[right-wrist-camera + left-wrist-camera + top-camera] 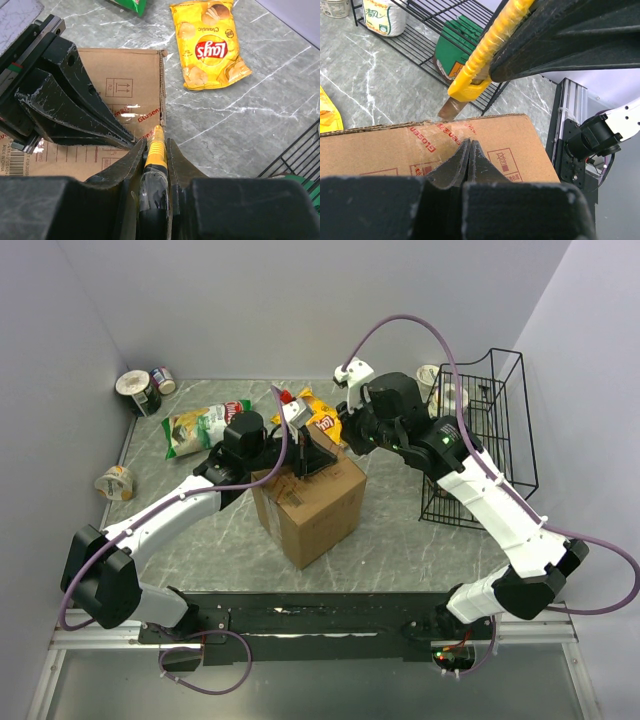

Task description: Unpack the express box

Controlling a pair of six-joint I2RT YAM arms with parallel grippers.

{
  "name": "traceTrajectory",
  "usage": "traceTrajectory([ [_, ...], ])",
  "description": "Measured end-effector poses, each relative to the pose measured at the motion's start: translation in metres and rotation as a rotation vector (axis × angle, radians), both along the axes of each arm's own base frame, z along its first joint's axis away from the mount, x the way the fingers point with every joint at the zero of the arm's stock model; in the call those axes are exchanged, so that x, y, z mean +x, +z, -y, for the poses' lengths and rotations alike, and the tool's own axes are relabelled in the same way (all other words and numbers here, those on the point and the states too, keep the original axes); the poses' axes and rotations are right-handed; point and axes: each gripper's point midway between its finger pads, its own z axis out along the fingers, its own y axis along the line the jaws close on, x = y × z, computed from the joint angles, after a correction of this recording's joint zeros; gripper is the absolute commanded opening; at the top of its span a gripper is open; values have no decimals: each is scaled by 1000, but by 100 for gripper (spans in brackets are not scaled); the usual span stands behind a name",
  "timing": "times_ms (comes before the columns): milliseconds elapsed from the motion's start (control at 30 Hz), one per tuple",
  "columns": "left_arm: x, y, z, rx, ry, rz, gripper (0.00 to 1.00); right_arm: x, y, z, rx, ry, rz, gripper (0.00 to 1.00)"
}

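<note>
The express box, a brown carton with red print, stands closed at the table's middle. My left gripper is shut and empty, its tips resting on the box top. My right gripper is shut on a yellow utility knife. In the left wrist view the knife's handle slants down and its blade meets the far top edge of the box at the tape seam. In the right wrist view the box lies under the left gripper's fingers.
A black wire basket stands at the right with cups and a green packet inside. A yellow Lay's bag and a green chip bag lie behind the box. Cans and a cup sit at the left.
</note>
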Motion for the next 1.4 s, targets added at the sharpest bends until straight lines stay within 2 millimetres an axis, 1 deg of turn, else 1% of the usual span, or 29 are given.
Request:
traceTrajectory([
  [500,2,0,-1,2,7,6,1,2,-6,-7,6,8,1,0],
  [967,1,0,-1,0,4,15,1,10,2,-5,-11,-7,58,0],
  [1233,1,0,-1,0,4,15,1,10,0,-5,-11,-5,53,0],
  [1400,1,0,-1,0,4,15,1,6,-5,-6,-17,6,31,0],
])
